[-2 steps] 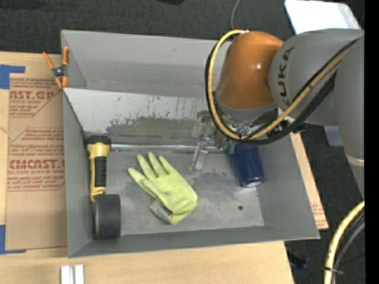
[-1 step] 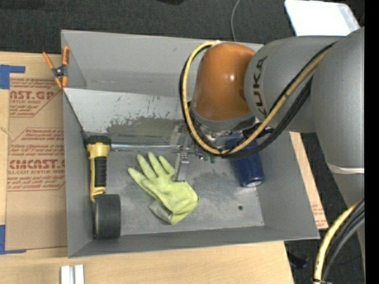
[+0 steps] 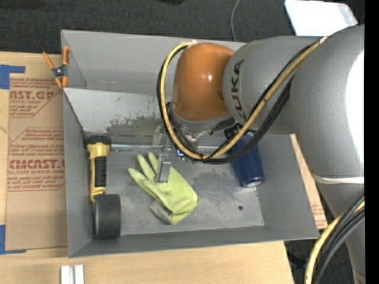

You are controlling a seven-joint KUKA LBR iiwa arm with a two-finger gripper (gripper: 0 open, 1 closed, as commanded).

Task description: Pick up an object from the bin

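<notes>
A torch (image 3: 98, 167) lies along the bin's (image 3: 106, 93) left wall, a tape roll (image 3: 106, 216) before it. A glove (image 3: 170, 193) lies central, a can (image 3: 249, 168) rightward.

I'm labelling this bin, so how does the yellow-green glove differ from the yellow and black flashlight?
The glove is soft and lies crumpled mid-bin; the flashlight is a rigid straight tube beside the left wall. The glove is pale yellow-green; the flashlight is yellow with a black grip. The gripper hangs over the glove, not the flashlight. Both rest on the bin floor.
</notes>
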